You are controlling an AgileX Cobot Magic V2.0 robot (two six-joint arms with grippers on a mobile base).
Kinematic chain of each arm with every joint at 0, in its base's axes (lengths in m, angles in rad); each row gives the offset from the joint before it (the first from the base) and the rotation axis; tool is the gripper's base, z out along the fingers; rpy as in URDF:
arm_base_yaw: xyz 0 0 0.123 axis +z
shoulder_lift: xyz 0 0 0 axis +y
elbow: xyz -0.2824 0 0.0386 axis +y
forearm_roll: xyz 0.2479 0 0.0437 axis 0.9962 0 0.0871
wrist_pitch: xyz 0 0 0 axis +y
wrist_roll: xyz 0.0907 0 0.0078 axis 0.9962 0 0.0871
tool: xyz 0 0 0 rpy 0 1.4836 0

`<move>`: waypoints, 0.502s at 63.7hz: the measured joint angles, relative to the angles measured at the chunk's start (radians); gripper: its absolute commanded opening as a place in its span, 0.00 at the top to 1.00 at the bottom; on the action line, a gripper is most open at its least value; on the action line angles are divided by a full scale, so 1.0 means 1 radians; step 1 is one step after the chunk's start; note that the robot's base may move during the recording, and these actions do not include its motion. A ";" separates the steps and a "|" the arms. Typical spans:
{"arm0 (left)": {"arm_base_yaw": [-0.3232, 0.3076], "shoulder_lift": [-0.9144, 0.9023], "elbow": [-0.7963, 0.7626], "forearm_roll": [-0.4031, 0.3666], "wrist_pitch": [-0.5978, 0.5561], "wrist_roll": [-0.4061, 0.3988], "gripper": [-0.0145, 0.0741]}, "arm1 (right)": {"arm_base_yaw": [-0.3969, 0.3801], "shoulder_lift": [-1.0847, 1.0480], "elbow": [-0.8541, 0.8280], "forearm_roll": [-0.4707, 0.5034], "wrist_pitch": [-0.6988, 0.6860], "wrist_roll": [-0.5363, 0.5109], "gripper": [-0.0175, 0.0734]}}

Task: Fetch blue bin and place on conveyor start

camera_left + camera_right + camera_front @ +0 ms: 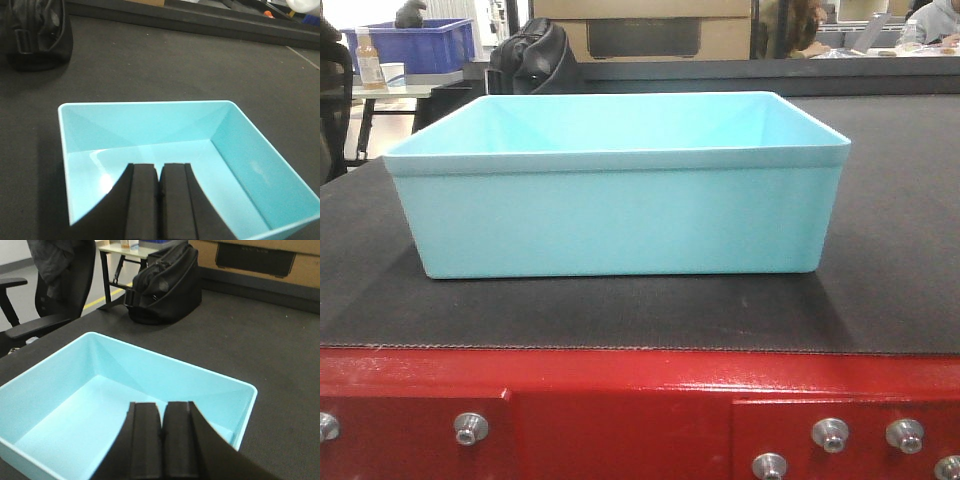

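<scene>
The blue bin (620, 215) stands upright and empty on the conveyor start, a dark textured belt (890, 200) with a red bolted frame (620, 380) along its front edge. In the left wrist view my left gripper (159, 166) is above the bin (150, 130), its two black pads pressed together with nothing between them. My right gripper (163, 404) is likewise shut and empty over the bin's (100, 385) interior, toward its right end. Neither gripper shows in the front view.
A black bag (530, 55) lies on the belt behind the bin, also in the left wrist view (35, 35) and the right wrist view (165, 285). Beyond the belt are a dark blue crate (415, 45) on a table, a cardboard box (650, 30) and an office chair (45, 300).
</scene>
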 measured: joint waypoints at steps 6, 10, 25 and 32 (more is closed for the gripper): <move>0.000 -0.086 0.049 -0.002 0.000 0.000 0.96 | 0.000 -0.053 0.042 0.000 -0.002 0.000 0.98; 0.000 -0.144 0.071 -0.002 0.000 0.000 0.96 | 0.000 -0.091 0.057 0.000 0.010 0.000 0.98; 0.000 -0.300 0.094 -0.002 -0.006 0.000 0.96 | 0.000 -0.212 0.062 0.000 0.040 0.000 0.98; 0.000 -0.329 0.096 -0.002 -0.010 0.000 0.96 | 0.000 -0.242 0.062 0.000 0.035 0.000 0.98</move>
